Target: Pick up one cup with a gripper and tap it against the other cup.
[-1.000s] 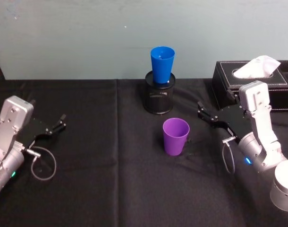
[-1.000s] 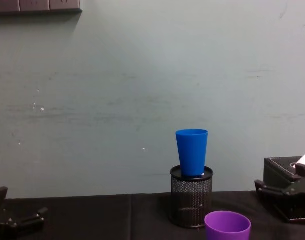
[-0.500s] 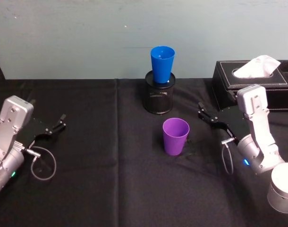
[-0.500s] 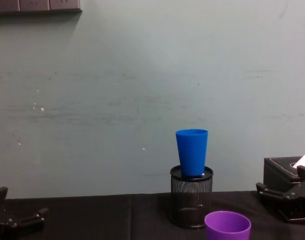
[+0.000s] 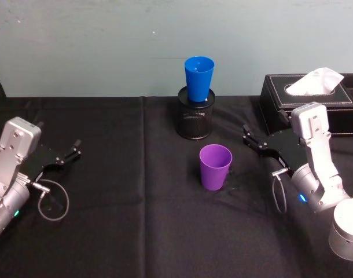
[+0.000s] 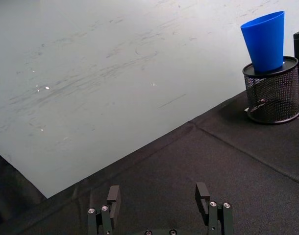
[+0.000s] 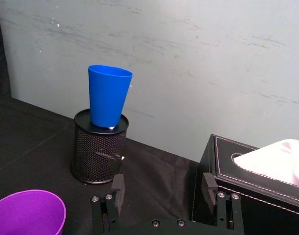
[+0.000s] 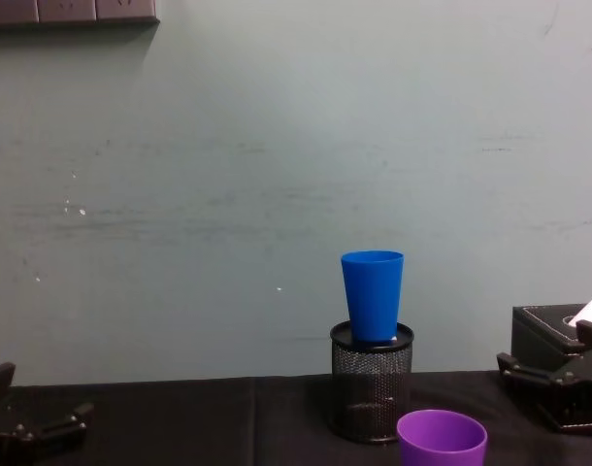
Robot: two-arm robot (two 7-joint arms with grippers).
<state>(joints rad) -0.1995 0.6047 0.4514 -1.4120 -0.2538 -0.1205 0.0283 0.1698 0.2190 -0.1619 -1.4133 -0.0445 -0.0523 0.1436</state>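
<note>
The purple cup [image 5: 215,167] stands upright on the black cloth at mid-table; its rim also appears in the chest view [image 8: 442,437] and the right wrist view [image 7: 27,213]. The blue cup [image 5: 199,78] sits upright on a black mesh holder [image 5: 194,120] behind it, near the wall [image 8: 373,295] [image 7: 108,96] [image 6: 264,40]. My right gripper [image 5: 249,140] hovers to the right of the purple cup, apart from it, open and empty [image 7: 163,188]. My left gripper [image 5: 72,152] rests at the far left, open and empty [image 6: 158,196].
A black tissue box [image 5: 315,95] with a white tissue stands at the back right, just behind the right arm [image 7: 252,188]. The wall runs close behind the mesh holder [image 8: 371,383]. A cable loop [image 5: 52,202] lies by the left arm.
The right arm has barely moved. Both cups and the left arm are where they were.
</note>
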